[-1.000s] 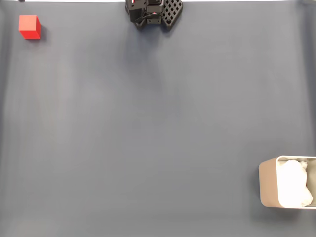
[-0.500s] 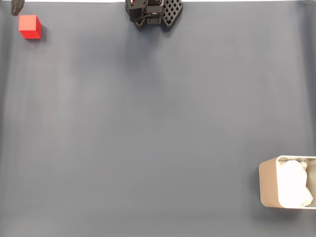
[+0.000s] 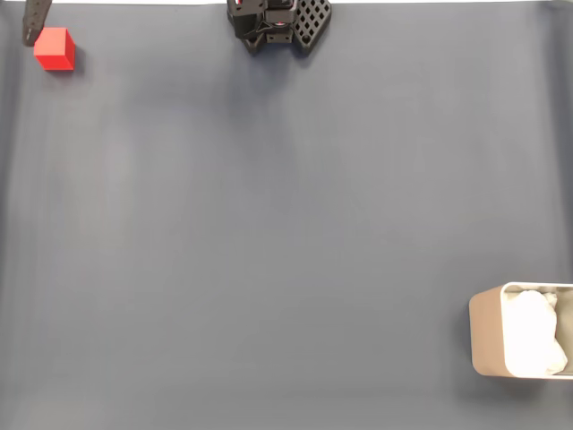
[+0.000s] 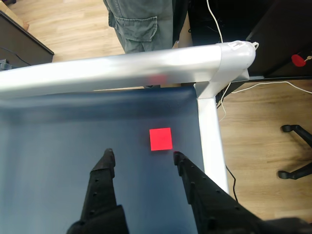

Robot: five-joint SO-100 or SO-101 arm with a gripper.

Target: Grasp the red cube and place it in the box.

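Here, open pincer [image 4: 142,155] near red cube [image 4: 161,139], box [image 3: 484,336] well apart

No text, label, brand, number or sign can be read anywhere.

box [image 3: 488,339]: your fixed view cuts off its right side at the frame edge, so you see the left wall and part of the white padding [image 3: 534,333].
arm base [image 3: 277,22]: cropped by the top edge there.
dark finger [image 3: 34,20]: a sliver beside the red cube [image 3: 54,48]; contact cannot be told.
person [image 4: 141,22]: in the wrist view, legs alone, cut at the top.
office chair [image 4: 297,151]: cropped at right.
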